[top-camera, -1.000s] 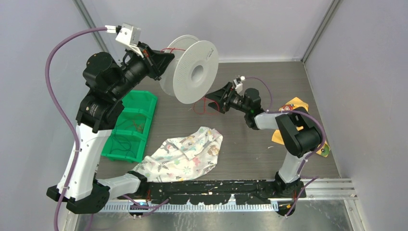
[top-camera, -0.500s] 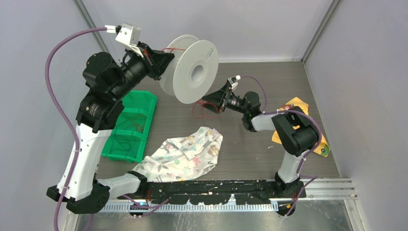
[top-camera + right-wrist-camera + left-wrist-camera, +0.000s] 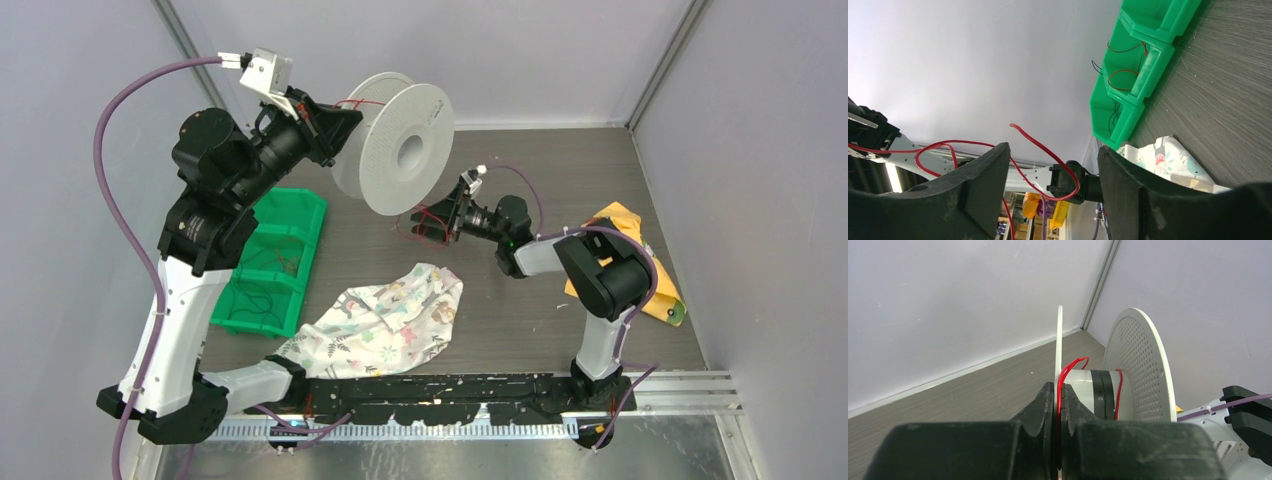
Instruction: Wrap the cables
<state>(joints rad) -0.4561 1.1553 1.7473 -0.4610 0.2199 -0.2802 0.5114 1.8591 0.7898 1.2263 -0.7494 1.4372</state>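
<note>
A white spool (image 3: 400, 150) hangs in the air at the back, tilted, its round flange facing the camera. My left gripper (image 3: 345, 115) is shut on the edge of the spool's thin flange (image 3: 1059, 340), and the red cable (image 3: 1064, 377) is pinched in with it. A few turns of the cable lie round the hub (image 3: 1090, 390). More red cable (image 3: 415, 222) dangles in loose loops below the spool. My right gripper (image 3: 432, 220) stands open right at those loops. In the right wrist view a red strand (image 3: 1040, 146) crosses the gap between the fingers of that gripper (image 3: 1053, 150), touching neither.
A green bin (image 3: 270, 260) with bits of wire stands at the left, also seen as the green bin (image 3: 1143, 65) from the right wrist. A patterned cloth (image 3: 385, 315) lies front centre. A yellow packet (image 3: 655, 300) sits under the right arm. Walls close off the back and sides.
My right gripper has moved left and turned, coming in around the hanging red loops, and its jaws have narrowed a little. The left arm and spool have not moved.
</note>
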